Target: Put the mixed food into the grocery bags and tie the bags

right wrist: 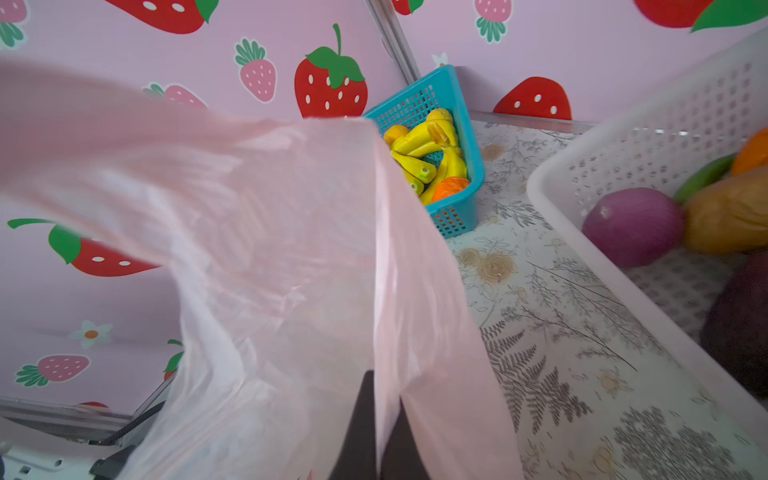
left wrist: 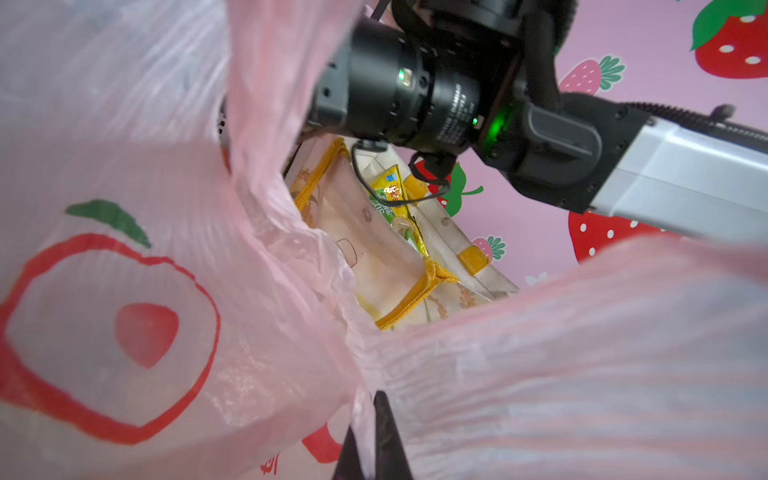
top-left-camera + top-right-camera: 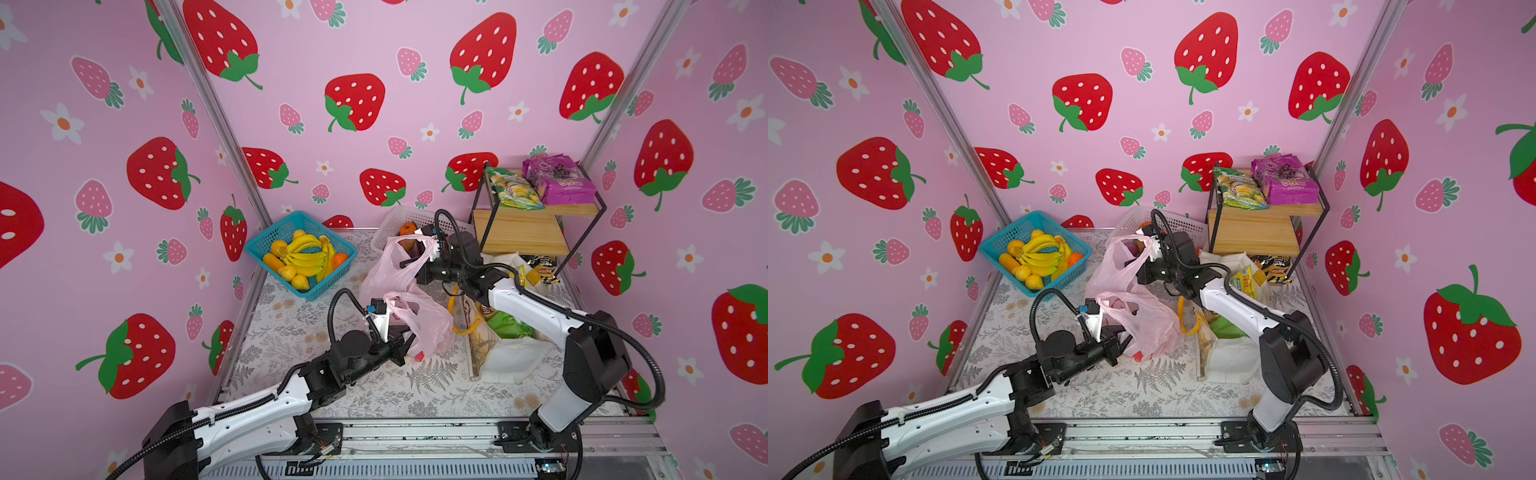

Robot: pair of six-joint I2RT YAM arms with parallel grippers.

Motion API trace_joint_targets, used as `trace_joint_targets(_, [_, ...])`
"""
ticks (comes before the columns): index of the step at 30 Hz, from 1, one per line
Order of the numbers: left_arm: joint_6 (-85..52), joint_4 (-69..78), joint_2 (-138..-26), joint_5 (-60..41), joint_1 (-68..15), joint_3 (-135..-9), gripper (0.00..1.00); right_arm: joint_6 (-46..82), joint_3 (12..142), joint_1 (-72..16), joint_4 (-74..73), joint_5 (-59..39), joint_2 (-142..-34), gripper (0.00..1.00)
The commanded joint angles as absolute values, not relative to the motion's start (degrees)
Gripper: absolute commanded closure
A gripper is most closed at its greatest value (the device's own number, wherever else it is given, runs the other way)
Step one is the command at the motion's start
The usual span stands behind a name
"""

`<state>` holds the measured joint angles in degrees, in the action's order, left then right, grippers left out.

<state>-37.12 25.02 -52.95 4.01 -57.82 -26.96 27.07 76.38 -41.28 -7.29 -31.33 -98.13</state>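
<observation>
Strawberry-print walls [image 3: 374, 50] enclose our floral table [image 3: 291, 332]; near its right edge we see the white tote [image 3: 513, 359]; mid-table, the pink bag [image 3: 434, 326]; inside the tote, the green snack packet [image 3: 509, 325]; left gripper [image 2: 365, 453] and right gripper [image 1: 378, 436] each clamp the bag's plastic, jaws closed.

The word DAMIAO is read in white on the black wrist motor [image 2: 455, 102] of the right arm [image 2: 685, 166], whereas the lettering printed on the purple packet [image 3: 559, 180] and on the pink plastic bag [image 2: 124, 291] cannot be made out.
</observation>
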Motion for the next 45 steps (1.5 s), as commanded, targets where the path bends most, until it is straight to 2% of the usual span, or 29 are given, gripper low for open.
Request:
trace_joint_targets(1, [-37.0, 32.1, -53.8, 9.1, -59.4, -27.3, 1.00, 24.8, 82.2, -42.7, -3.8, -34.1, -101.3, 0.97])
trace_joint_targets(5, [-40.0, 35.3, -56.3, 13.2, -59.5, -25.4, 1.00, 21.9, 84.1, -41.8, 0.4, -30.3, -101.9, 0.87])
trace_joint_targets(8, [-41.3, 34.6, -57.4, 15.7, -59.5, -25.0, 1.00, 19.0, 82.6, -40.5, 3.2, -24.8, -99.1, 0.67])
trace_joint_targets(11, [-41.8, 32.7, -57.0, 18.3, -59.4, -24.8, 1.00, 17.1, 79.5, -39.1, 3.7, -21.2, -94.5, 0.54])
trace_joint_targets(15, [-41.1, 29.1, -54.6, 20.8, -59.3, -24.8, 1.00, 14.5, 74.4, -37.9, 3.4, -16.9, -87.0, 0.44])
trace_joint_targets(18, [-40.5, 26.6, -52.6, 22.2, -59.1, -24.8, 1.00, 12.4, 68.2, -37.8, 0.5, -15.2, -79.6, 0.40])
trace_joint_targets(20, [-40.3, 25.5, -51.4, 22.7, -58.8, -24.5, 1.00, 10.7, 62.4, -37.9, -4.1, -17.0, -73.5, 0.38])
trace_joint_targets(22, [-40.3, 24.8, -50.6, 22.7, -58.3, -24.2, 1.00, 8.6, 56.9, -38.1, -10.4, -23.7, -68.5, 0.35])
trace_joint_targets(23, [-40.4, 24.5, -50.3, 22.5, -58.0, -24.1, 1.00, 7.4, 54.7, -38.6, -13.9, -27.4, -66.5, 0.27])
trace_joint_targets(25, [-40.4, 24.0, -49.9, 21.9, -57.5, -24.1, 1.00, 4.2, 53.3, -40.7, -17.1, -31.7, -64.5, 0.21])
trace_joint_targets(31, [-40.6, 22.9, -49.9, 20.7, -56.7, -24.5, 1.00, -4.7, 59.5, -46.5, -13.2, -37.5, -69.1, 0.10])
trace_joint_targets(38, [-41.3, 23.3, -51.2, 19.9, -56.7, -24.1, 1.00, -10.3, 66.0, -50.4, -9.6, -35.7, -76.9, 0.01])
trace_joint_targets(45, [-41.9, 24.3, -52.4, 19.1, -56.7, -23.6, 1.00, -11.3, 68.9, -51.2, -8.7, -33.2, -82.1, 0.00])
